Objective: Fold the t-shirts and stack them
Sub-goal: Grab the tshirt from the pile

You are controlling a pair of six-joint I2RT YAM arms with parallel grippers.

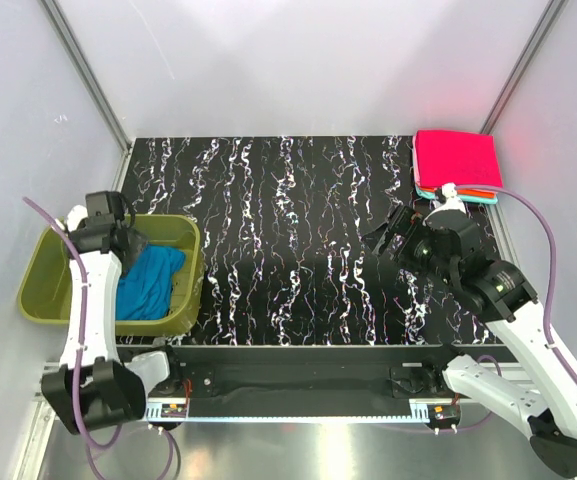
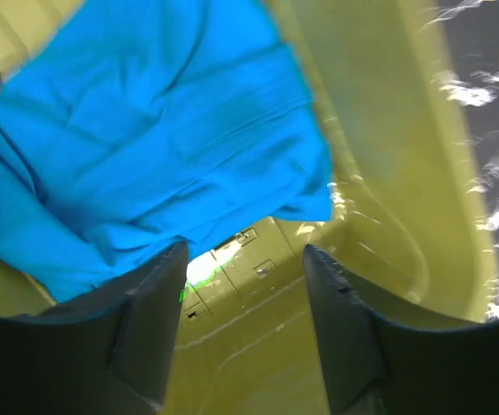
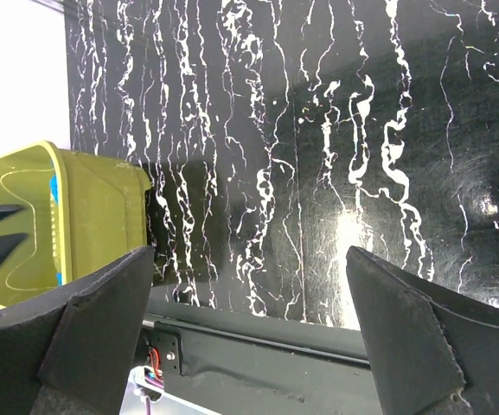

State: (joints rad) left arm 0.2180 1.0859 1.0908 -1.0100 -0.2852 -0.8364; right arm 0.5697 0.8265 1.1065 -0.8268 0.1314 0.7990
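Table (image 1: 288, 230): black, streaked all over with white marble-like veins. Basket (image 1: 40, 285): plain olive-green. Blue t-shirt (image 1: 153, 285): bright blue, no print. Magenta-pink t-shirt (image 1: 456, 158): plain, vivid. Under it a thin orange edge (image 1: 480, 191) and a pale teal edge (image 1: 488, 199). Left arm (image 1: 93, 300) and right arm (image 1: 538, 340): white shells, black joints. Cable (image 1: 553, 250): purple. Left gripper (image 2: 245, 268) and right gripper (image 3: 249, 259): dark grey-black.

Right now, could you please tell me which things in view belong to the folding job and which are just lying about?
Job:
- blue shirt, crumpled in the basket
- stack of folded shirts at the far right corner, pink on top, orange and teal edges beneath

Just there:
- basket
- table
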